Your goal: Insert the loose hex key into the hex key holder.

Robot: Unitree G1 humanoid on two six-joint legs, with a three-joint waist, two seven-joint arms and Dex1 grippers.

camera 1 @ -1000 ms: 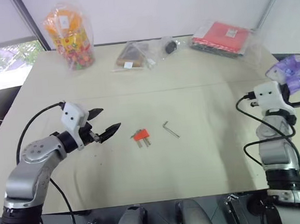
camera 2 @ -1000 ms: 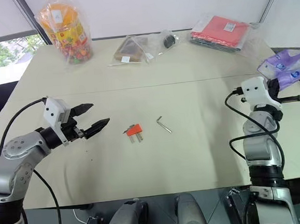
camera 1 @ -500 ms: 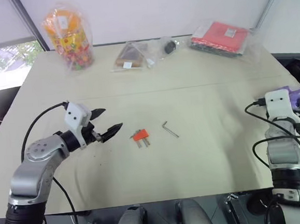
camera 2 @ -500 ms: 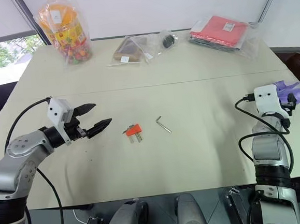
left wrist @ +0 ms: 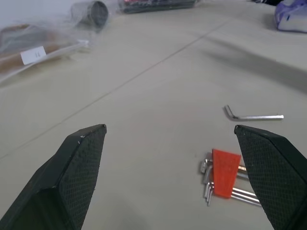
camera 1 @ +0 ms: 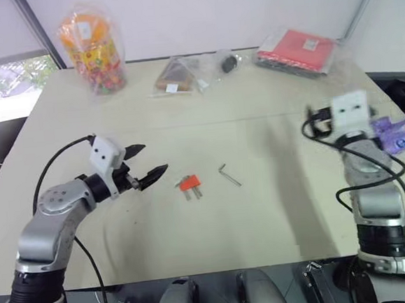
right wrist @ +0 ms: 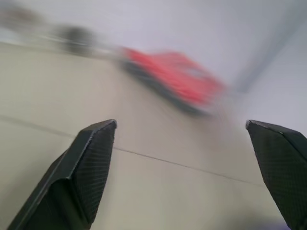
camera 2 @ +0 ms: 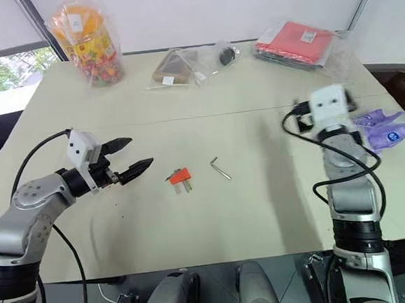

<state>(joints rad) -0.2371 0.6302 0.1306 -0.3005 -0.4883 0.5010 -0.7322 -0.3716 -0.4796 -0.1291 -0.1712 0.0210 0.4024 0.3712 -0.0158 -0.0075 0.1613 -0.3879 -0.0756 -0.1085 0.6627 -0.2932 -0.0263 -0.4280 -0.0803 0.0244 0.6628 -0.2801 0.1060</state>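
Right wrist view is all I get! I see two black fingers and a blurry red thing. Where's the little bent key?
Observer: The loose hex key lies flat on the table, mid-table.
Operator: Is the orange block near it?
Observer: Yes, the hex key holder lies just to its left, not touching it.
Operator: What's my other pincer doing?
Observer: The left pincer is open, left of the holder, holding nothing.
Operator: And that red thing?
Observer: A red packet in clear plastic at the table's far right edge.
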